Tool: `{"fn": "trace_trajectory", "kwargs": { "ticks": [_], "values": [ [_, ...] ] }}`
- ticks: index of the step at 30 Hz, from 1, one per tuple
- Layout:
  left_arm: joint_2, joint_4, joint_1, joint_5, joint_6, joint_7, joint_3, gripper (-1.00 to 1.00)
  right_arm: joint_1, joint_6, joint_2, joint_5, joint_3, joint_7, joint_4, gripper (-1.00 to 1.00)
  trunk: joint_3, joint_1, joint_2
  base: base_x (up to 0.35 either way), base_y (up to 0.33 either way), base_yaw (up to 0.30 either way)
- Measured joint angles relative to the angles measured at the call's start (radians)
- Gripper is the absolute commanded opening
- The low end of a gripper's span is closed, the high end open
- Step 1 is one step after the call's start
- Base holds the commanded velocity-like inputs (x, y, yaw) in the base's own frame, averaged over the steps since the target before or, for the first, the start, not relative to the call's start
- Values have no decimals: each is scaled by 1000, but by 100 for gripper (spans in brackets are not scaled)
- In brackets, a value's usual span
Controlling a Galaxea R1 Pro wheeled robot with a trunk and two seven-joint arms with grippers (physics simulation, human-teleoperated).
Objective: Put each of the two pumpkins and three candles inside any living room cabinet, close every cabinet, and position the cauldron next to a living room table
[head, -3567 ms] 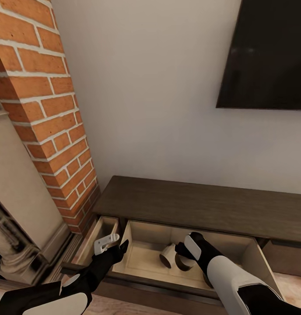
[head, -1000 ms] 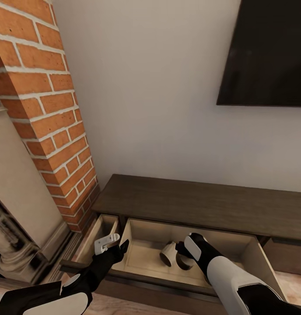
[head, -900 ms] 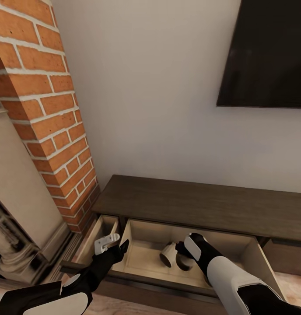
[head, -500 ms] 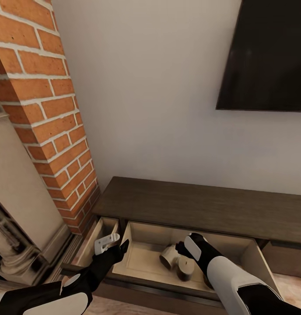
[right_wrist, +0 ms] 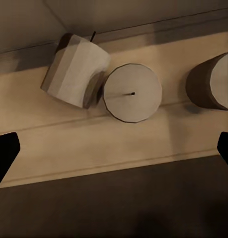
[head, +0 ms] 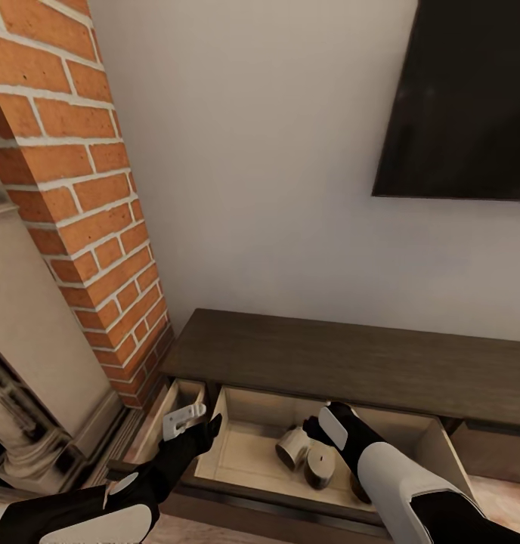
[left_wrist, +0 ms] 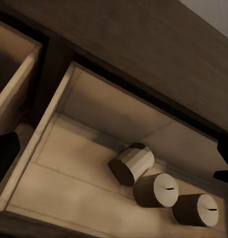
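The dark-brown cabinet (head: 328, 363) has a wide drawer (head: 237, 453) pulled open. Three tan candles lie in its pale interior: one tipped on its side (right_wrist: 76, 69), one upright (right_wrist: 132, 92) touching it, and another (right_wrist: 210, 82) standing a little apart. The left wrist view shows the same row: the tipped candle (left_wrist: 132, 163), then the two upright candles (left_wrist: 156, 190) (left_wrist: 195, 209). My right gripper (head: 320, 434) hangs open just above the candles, holding nothing. At the drawer's left front corner my left gripper (head: 192, 421) is open and empty. Pumpkins, cauldron and table are out of view.
A narrower drawer (head: 177, 400) stands open left of the wide one. The brick and stone fireplace (head: 71, 227) rises close on the left. A dark TV screen (head: 464, 98) hangs on the wall above the cabinet. Another drawer front (head: 494, 449) sits at the right.
A candle that was under my right gripper's fingers now stands upright on the drawer floor beside the tipped one. The head view has shifted slightly. Both arms stay about where they were.
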Motion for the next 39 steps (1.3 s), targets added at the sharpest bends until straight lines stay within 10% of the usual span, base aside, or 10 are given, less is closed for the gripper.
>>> {"fn": "trace_trajectory", "kwargs": {
  "ticks": [7, 15, 22, 31, 39],
  "values": [
    [1, 1, 0, 62, 0, 1, 1, 100, 0, -14, 1, 11, 3, -2, -9, 100, 22, -26, 49, -202, 0, 0],
    [2, 2, 0, 68, 0, 2, 2, 100, 46, -66, 7, 117, 17, -22, -147, 100, 47, -57, 105, -331, 0, 0],
    [4, 4, 0, 68, 0, 2, 2, 100, 251, -63, 8, 130, 47, -177, -540, 100, 69, -84, 154, -340, 0, 0],
    [4, 4, 0, 69, 0, 2, 2, 100, 417, -68, 11, 126, 242, -353, -852, 100, 97, -118, 217, -341, 0, 0],
    [3, 11, 0, 70, 0, 2, 2, 100, 424, -73, 14, 120, 274, -387, -861, 100, 107, -130, 238, -231, 0, 0]
  ]
}}
